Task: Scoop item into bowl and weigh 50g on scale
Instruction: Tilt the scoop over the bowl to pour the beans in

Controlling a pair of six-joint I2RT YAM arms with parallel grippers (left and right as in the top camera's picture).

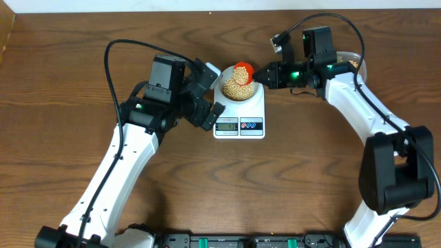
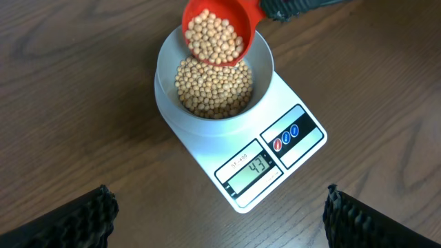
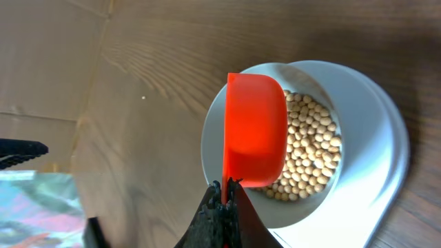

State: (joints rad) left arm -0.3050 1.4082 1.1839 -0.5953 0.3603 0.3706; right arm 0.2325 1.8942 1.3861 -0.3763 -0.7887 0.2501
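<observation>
Jaws of the left gripper (image 1: 212, 91) stand wide apart on nothing, just left of the flat white rectangular digital scale (image 1: 256, 105) and touching neither it nor its load. On the scale's platform sits the small round pale grey-white bowl (image 2: 265, 69), already well filled with small round tan-yellow beans (image 2: 213, 93); the grey display (image 2: 249, 169) reads 43, so I judge only a small top-up is left. Over the bowl's far-right rim hangs a red-orange plastic scoop (image 3: 256, 127), tipped toward the bowl and loaded with more beans. Its handle runs rightward, away from the bowl, into the right gripper (image 3: 224, 196), which is clamped shut on it. That axis is what matters: rolling the right wrist about the handle would spill beans straight down into the bowl, and a gentle roll seems wise. Behind the right arm a clear plastic tub (image 1: 353, 62) is partly hidden.
</observation>
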